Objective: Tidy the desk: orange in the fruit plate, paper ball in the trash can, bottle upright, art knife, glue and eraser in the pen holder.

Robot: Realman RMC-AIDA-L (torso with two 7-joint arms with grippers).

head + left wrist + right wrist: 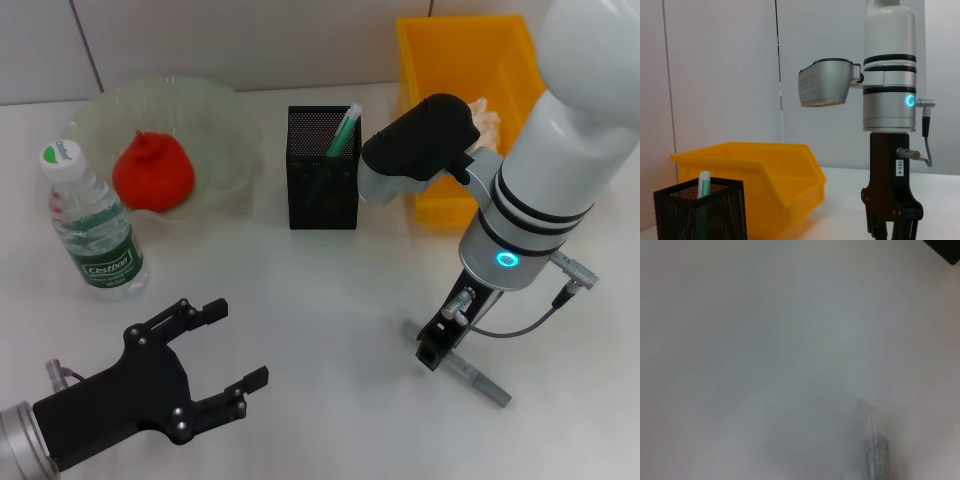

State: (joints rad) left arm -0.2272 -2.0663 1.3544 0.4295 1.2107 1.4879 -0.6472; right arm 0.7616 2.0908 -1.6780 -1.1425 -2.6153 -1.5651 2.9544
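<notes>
Here, the head view shows the right gripper (436,345) pointing straight down over a slim grey art knife (470,376) lying flat on the white desk (330,330), in front of the yellow trash can (455,60); whether its fingers have closed on the near end I cannot tell. The knife's long axis runs diagonally, one end just left of the gripper, the other toward the robot's right. It looks light, stiff and thin, best pinched across its narrow body mid-length. The left gripper (215,350) hovers spread open. The left wrist view shows the pen holder (700,212) beside the bin. The right wrist view shows mostly white desk, with a bit of the knife (875,447), blurred
</notes>
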